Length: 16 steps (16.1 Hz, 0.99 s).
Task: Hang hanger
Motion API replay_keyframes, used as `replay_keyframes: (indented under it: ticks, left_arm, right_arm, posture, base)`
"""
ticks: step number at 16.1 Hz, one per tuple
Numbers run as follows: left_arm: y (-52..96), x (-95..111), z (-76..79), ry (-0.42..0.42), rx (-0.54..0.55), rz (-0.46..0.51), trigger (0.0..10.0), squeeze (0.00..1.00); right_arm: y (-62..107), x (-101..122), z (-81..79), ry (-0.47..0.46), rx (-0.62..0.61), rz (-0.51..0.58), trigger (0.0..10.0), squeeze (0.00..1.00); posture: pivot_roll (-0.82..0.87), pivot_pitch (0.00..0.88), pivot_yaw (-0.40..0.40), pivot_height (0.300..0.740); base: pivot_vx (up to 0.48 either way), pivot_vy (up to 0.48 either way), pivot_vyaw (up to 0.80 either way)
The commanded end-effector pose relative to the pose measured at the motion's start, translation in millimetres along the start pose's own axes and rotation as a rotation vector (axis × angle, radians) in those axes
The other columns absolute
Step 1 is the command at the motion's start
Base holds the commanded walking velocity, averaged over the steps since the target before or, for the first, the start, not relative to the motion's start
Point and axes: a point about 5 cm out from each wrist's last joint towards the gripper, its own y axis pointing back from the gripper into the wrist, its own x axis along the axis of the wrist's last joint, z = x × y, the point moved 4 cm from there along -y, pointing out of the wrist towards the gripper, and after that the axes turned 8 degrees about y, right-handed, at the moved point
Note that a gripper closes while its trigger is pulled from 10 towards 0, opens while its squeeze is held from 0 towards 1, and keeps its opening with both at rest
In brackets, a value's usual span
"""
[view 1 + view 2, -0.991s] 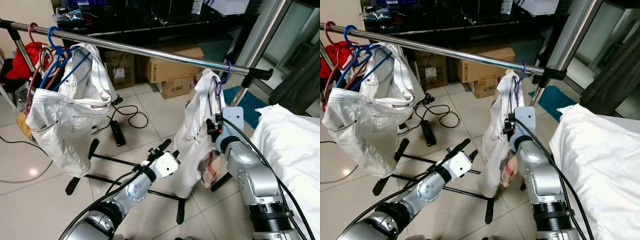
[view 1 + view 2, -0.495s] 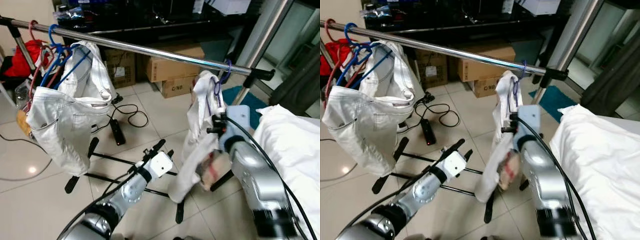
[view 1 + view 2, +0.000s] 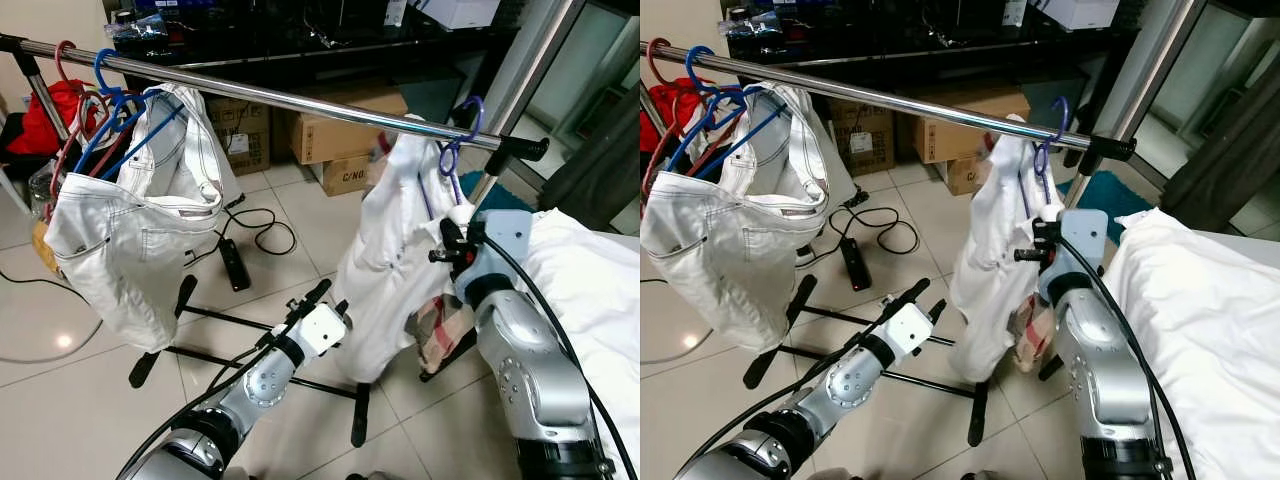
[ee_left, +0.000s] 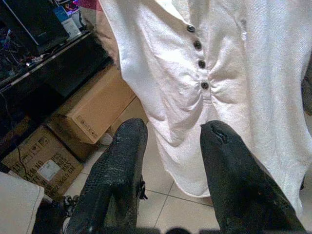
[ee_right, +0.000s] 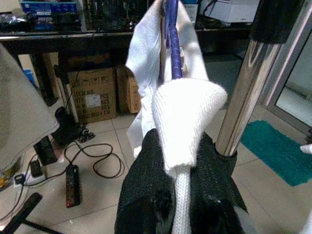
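- Purple hanger (image 3: 452, 150) w/ white shirt (image 3: 390, 260) was seen hooked at chrome rail (image 3: 300, 100), right end.
- Right gripper (image 5: 181, 195) was pinched on shirt fabric.
- Left gripper (image 4: 170, 165) was held spread, low, nr shirt hem.

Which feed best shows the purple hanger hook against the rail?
Left eye view: the purple hanger hook sits at the chrome rail. Right eye view shows it similarly. Right wrist view shows white shirt fabric between the right gripper fingers.

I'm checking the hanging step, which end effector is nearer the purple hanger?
Right. The right end effector grips the white shirt just below the purple hanger; the left end effector sits open, lower by the shirt's hem.
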Motion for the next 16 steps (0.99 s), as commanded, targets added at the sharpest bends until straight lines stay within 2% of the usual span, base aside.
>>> replay_keyframes:
  ticks: [1,4,6,10,12,14,16]
  left_arm:
    - [-1.8,6.6,0.1,0.003,-0.011,0.033,10.0,0.0]
    - [5.8,4.4,-2.8,0.022,0.0,0.047,10.0,0.0]
    - [9.8,3.4,-6.8,0.032,0.012,0.055,10.0,0.0]
    - [8.9,11.3,-22.4,0.06,0.073,0.093,10.0,0.0]
    - [7.7,14.7,-39.7,0.093,0.133,0.103,10.0,0.0]
    - [6.8,15.7,-47.2,0.1,0.155,0.102,10.0,0.0]
    - [3.8,18.2,-51.2,0.089,0.155,0.103,10.0,0.0]
  right_arm:
    - [8.3,0.9,7.1,0.022,0.002,0.017,0.0,0.0]
    - [25.8,-23.4,19.3,0.073,0.016,-0.056,0.0,0.0]
    - [27.3,-25.1,24.7,0.101,0.018,-0.049,0.0,0.0]
    - [35.9,-26.8,22.2,0.209,0.137,0.018,0.0,0.0]
    - [41.6,-31.7,23.2,0.313,0.237,0.035,0.0,0.0]
    - [41.9,-34.8,20.7,0.364,0.279,0.036,0.0,0.0]
    - [36.4,-31.6,14.6,0.331,0.291,0.059,0.0,0.0]
  posture:
    - [0.02,0.035,-0.054,0.74]
    - [0.01,0.044,-0.048,0.74]
    - [0.01,0.044,-0.045,0.74]
    - [0.01,0.033,-0.045,0.74]
    - [0.01,0.028,-0.045,0.74]
    - [0.01,0.028,-0.045,0.74]
    - [0.01,0.022,-0.047,0.74]
  base:
    - [0.0,0.0,0.0]
    - [0.0,0.0,0.0]
    - [0.0,0.0,0.0]
    - [0.0,0.0,0.0]
    - [0.0,0.0,0.0]
    - [0.0,0.0,0.0]
    - [0.0,0.0,0.0]
